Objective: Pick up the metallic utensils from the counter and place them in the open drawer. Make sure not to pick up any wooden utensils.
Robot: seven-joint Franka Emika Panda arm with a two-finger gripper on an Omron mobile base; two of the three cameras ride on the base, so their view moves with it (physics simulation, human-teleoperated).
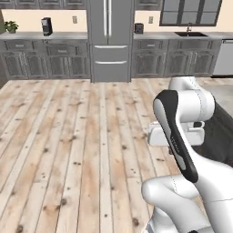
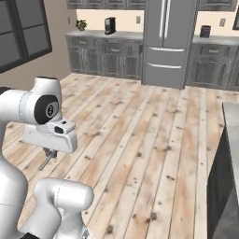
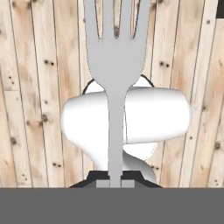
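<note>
Closest to the hand camera, the two dark fingers (image 3: 115,183) are pinched tight on the stem of the thin silver-grey fork (image 3: 115,65), one fingertip on each side of it. From between them the fork runs straight out away from the hand, its handle widening into the head and the tines spreading at the far end. Beyond the fork, further along the line of the fingers, lies the plank floor (image 3: 30,87).

From the right base camera, the fingers (image 2: 49,154) hang down beneath the white hand, and a slim grey length of the fork slants down and to the side out of them, above the wooden floor and touching nothing else. From the left base camera the hand is mostly hidden behind the arm's dark-striped link.

Well off to one side of the fingers, at the picture's edge, stands the light-grey worktop (image 2: 232,116) with its dark side panel below. Farthest away, along the back wall, are grey cabinets, a steel fridge (image 1: 108,36) and a sink (image 1: 190,33) under a window.
</note>
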